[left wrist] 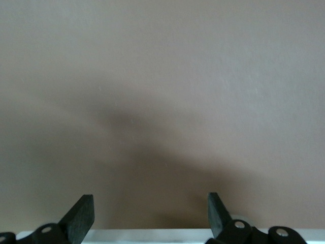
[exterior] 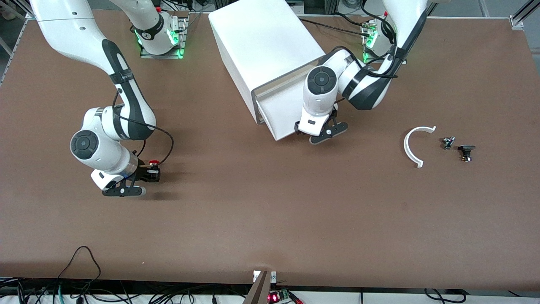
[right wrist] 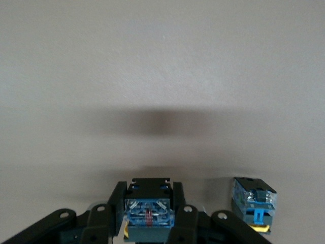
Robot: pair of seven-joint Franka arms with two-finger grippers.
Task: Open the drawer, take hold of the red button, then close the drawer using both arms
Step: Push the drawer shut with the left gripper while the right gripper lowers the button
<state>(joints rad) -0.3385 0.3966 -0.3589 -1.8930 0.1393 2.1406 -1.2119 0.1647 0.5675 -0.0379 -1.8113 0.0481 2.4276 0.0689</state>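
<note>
Right gripper (exterior: 141,179) clamps the button (exterior: 153,162) over bare table (exterior: 253,219) near the right arm's end. Left gripper (exterior: 322,131), fingers apart, hovers at the open drawer (exterior: 280,112), likely to push it shut.

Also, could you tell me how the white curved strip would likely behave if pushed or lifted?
The white curved strip looks thin, so it is probably light and would slide or spin on the table when pushed. It lies flat in an open arc, suggesting fairly stiff plastic, though its ends might flex if pinched.
</note>
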